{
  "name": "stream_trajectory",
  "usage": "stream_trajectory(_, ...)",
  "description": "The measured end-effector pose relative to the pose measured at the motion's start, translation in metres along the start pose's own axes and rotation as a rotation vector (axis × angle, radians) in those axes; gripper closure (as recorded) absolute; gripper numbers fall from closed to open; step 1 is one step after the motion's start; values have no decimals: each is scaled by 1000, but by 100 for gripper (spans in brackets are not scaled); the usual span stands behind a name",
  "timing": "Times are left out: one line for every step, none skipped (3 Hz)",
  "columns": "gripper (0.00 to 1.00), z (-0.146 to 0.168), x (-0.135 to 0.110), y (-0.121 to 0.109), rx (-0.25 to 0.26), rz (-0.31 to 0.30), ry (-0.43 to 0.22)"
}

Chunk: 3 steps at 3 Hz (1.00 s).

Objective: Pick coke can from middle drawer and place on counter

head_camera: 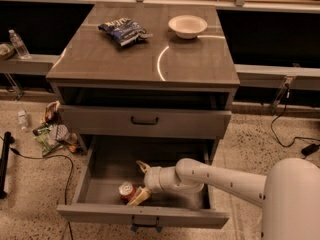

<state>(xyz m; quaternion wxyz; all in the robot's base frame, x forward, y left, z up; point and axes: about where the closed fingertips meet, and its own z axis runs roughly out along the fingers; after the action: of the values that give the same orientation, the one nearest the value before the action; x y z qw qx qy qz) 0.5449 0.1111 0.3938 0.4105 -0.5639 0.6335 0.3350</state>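
One small red soda can (126, 190), silver top up, stands in the wide grey drawer (83, 185) just beyond the released, empty claw (138, 182).

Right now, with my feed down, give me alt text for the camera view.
The gripper, fingers open, reaches into the pulled-out middle drawer, close beside the upright coke can. On the counter above sit a blue chip bag and a white bowl.

gripper (141, 182) in drawer (100, 215), perhaps touching coke can (126, 190)
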Motion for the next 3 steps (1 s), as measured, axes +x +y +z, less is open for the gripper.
stream_trajectory(18,8,0,5,-21,17,-23)
stream_trajectory(49,16,-1,10,-50,36,-52)
stream_trajectory(80,19,-1,14,-66,53,-76)
